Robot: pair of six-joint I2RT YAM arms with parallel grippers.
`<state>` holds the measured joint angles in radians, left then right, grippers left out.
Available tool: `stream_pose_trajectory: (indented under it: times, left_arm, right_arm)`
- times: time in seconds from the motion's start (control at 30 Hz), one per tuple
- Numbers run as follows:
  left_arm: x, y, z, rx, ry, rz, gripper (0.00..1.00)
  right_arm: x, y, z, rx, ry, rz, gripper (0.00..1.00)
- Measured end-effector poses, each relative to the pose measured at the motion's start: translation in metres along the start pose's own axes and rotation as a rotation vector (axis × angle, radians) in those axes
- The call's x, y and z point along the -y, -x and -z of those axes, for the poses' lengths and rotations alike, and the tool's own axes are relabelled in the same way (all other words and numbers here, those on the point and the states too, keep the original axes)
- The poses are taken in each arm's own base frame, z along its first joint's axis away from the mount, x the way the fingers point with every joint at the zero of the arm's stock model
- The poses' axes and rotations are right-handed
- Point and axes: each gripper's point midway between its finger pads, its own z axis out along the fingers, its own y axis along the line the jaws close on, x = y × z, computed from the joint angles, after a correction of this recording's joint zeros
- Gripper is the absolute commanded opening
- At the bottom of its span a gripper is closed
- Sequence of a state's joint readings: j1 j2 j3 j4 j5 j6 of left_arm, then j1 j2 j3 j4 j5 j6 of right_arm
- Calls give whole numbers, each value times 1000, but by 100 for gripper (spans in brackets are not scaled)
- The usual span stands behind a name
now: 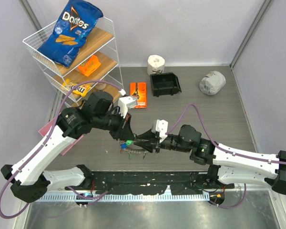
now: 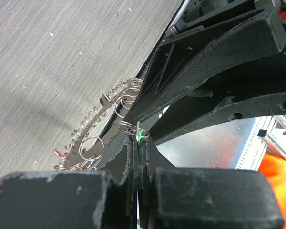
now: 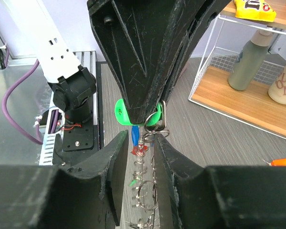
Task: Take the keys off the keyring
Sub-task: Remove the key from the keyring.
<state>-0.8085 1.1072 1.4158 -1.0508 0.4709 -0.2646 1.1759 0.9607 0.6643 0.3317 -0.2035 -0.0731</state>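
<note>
My left gripper [image 1: 125,137] is shut on a green-headed key [image 1: 128,142], pinched edge-on between its fingers in the left wrist view [image 2: 139,135]. That key hangs from the keyring [image 1: 133,152], a silver loop fringed with small rings [image 2: 93,117]. My right gripper [image 1: 145,145] comes in from the right and is closing around the keyring [image 3: 145,191], still slightly open. In the right wrist view the left gripper [image 3: 140,114] comes down from above with the green key [image 3: 120,112]. A blue key [image 3: 135,136] and a red one [image 3: 139,150] hang just below it.
A white wire shelf [image 1: 112,45] at the back left holds a Doritos bag [image 1: 71,31] and snack packs. An orange packet [image 1: 138,94], a black bin [image 1: 165,84], a paper roll [image 1: 156,64] and a grey bundle [image 1: 212,82] lie farther back.
</note>
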Motion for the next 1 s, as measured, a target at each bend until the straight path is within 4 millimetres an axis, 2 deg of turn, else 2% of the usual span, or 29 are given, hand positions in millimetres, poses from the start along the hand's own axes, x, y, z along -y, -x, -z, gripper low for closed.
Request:
stream_pose_trajectory:
  times: [0.13,0.23,0.3,0.7,1.0]
  left_arm:
    - [1,-2,0,-2,-6,10,0]
    - [2,-2,0,-4,-10,15,0]
    - [2,-2,1,-3,-10,16,0]
    - [-3,-3,4,-2,1,39,0]
    - [1,-3,2,-15,-54,65,0]
  right_arm:
    - [0,0,-1,1,0,1,28]
    - [1,0,-3,-1,-1,3,11]
    - [1,0,-3,-6,-2,3,5]
    - [-3,0,0,-14,27,25,5]
    - [-11,9,19,61,67,131,5]
